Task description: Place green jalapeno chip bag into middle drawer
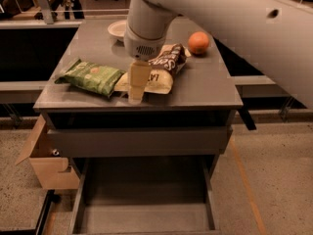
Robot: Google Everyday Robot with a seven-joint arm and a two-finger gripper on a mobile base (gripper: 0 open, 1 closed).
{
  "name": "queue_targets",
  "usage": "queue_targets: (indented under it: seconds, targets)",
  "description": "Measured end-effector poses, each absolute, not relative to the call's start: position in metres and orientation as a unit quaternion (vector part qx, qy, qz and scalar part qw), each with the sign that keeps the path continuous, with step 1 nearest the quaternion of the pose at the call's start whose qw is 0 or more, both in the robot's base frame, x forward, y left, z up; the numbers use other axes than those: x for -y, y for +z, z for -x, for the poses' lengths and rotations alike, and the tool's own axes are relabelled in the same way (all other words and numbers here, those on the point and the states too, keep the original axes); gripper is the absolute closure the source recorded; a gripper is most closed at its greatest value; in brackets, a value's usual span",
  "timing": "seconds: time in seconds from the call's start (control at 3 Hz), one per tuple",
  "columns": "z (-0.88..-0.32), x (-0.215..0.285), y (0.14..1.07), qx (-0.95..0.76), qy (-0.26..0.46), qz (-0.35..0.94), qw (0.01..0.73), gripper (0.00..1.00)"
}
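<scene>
Gripper (pixel 136 96), grip state impossible to tell, hovers just right of green jalapeno chip bag (pixel 92 76), middle drawer (pixel 146 217) open below

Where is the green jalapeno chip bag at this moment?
In the camera view, the green jalapeno chip bag lies on the cabinet top, at picture left, next to the tan chip bag; the gripper hangs where they meet.

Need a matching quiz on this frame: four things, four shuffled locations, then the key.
Things:
1. green chip bag
2. orange
3. open drawer
4. hand

Locations:
a. back right of the tabletop
b. below the tabletop, pulled out
c. above the tabletop's front edge, near the middle
d. left side of the tabletop

Pairs: 1-d, 2-a, 3-b, 4-c
</scene>
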State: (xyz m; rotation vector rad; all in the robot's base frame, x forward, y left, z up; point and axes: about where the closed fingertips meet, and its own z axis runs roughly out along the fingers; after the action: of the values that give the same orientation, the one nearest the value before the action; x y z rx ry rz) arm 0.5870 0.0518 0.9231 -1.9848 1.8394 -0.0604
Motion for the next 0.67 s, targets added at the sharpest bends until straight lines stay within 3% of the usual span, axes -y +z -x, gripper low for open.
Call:
queue_targets:
  seconds: [0.67]
  targets:
    - [-0.622,-0.11,0.897,-0.665,-0.011,0.714,0.217,0.0]
